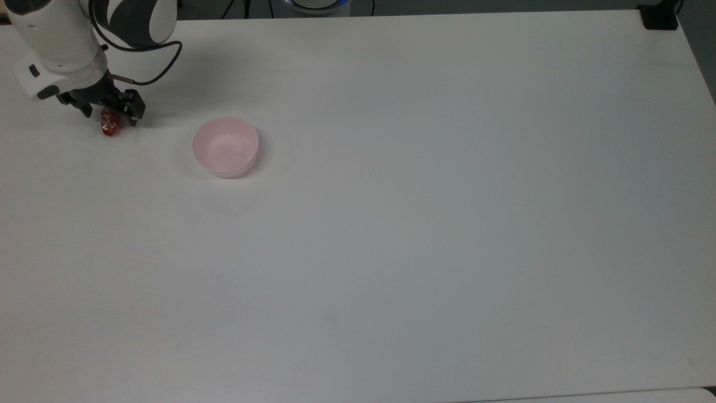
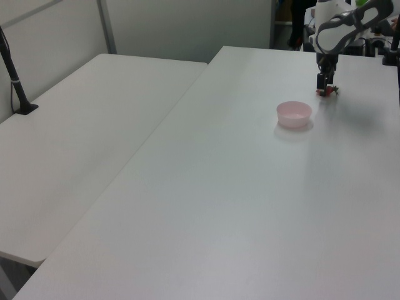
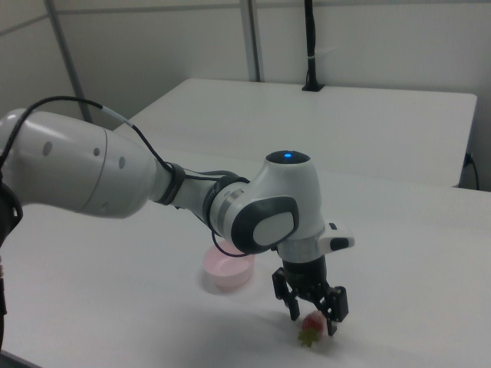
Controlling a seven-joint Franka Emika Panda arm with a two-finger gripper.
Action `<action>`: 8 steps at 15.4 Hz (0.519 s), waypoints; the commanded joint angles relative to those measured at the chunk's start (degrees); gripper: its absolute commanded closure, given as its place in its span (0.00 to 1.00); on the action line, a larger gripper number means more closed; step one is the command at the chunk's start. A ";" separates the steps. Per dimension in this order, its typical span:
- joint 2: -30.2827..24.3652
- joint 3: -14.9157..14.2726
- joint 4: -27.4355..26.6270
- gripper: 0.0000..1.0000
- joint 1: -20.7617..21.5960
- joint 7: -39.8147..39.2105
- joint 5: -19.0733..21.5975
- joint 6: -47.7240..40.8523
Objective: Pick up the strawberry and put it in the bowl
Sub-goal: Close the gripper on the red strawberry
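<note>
**Claw down over strawberry, grasp not yet closed**

The claw (image 1: 110, 115) sits low at the tabletop (image 1: 425, 235), straddling the strawberry (image 1: 109, 128). In the right view the claw (image 3: 314, 309) has its two fingers spread apart, one on each side of the strawberry (image 3: 312, 327), which lies on the tabletop between and just below the tips. The fingers look wide enough to clear the fruit; whether either pad touches it cannot be told. In the top view the red tip pokes out just below the claw, the stem end hidden under it. In the left view the claw (image 2: 324, 83) stands upright directly above the strawberry (image 2: 326, 91).

The strawberry lies on its side, so a top-down straddle across its narrow width seems the sensible grip: fingers either side of the short axis, wrist vertical. Judged step: end of the approach, just ahead of closing. Nothing lifted yet.

The bowl (image 1: 225, 146) stands upright and open near the claw, off to the top view's right of it and apart from the strawberry. In the right view the bowl (image 3: 228, 270) sits behind the claw, toward the right view's left. It holds nothing, so the placing part is not done.

Likely next need: close on the fruit, lift clear of the tabletop, carry the short way to above the bowl rim, release. Risk: the toy is glossy and rounded, so it could squirt out sideways if pinched off-centre or near the tapered tip.
</note>
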 commanded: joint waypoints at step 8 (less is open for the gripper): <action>-0.46 2.13 1.07 0.64 -0.55 2.70 0.93 -0.51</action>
